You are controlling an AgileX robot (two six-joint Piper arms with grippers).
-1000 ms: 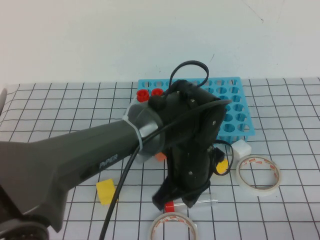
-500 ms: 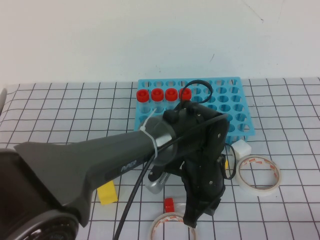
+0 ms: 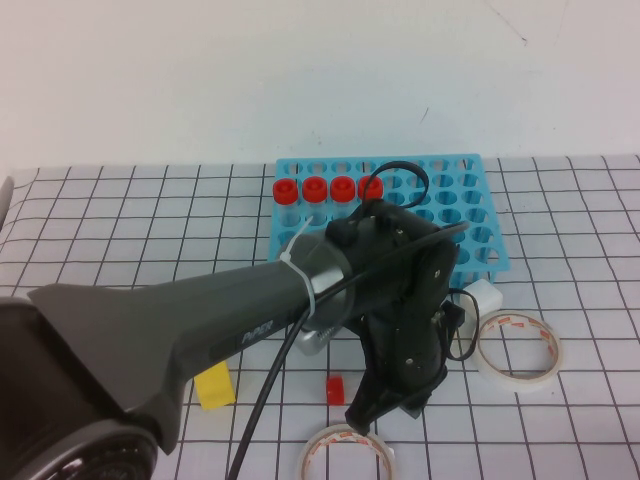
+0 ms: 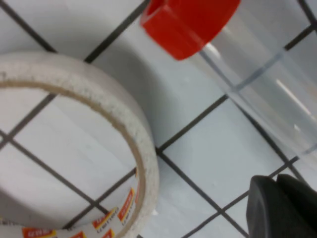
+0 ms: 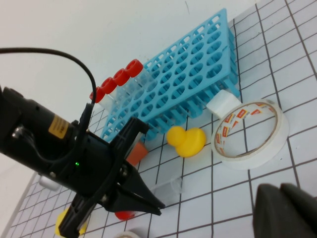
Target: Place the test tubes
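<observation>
Loose test tube [image 3: 335,388], red cap, lying flat on gridded mat [image 3: 120,230] at 6 o'clock from blue rack [image 3: 470,215]; not gripped. Left gripper [image 5: 157,207] close over its clear body, at 4 o'clock from the cap, jaws pressed together on nothing. Four red-capped tubes [image 3: 315,189] upright in rack's middle row. Tape roll [image 3: 345,433] at 6 o'clock of the cap; yellow block [image 3: 214,385] at 9; second tape roll [image 3: 517,382] at 3. Right gripper [image 5: 285,208] seen only from its own wrist, jaws together, empty, above the mat.

Near tape roll [image 3: 312,450] hems the lying tube [image 3: 335,388]; second roll [image 3: 520,381], white block [image 3: 484,296] crowd the rack [image 3: 470,215].
</observation>
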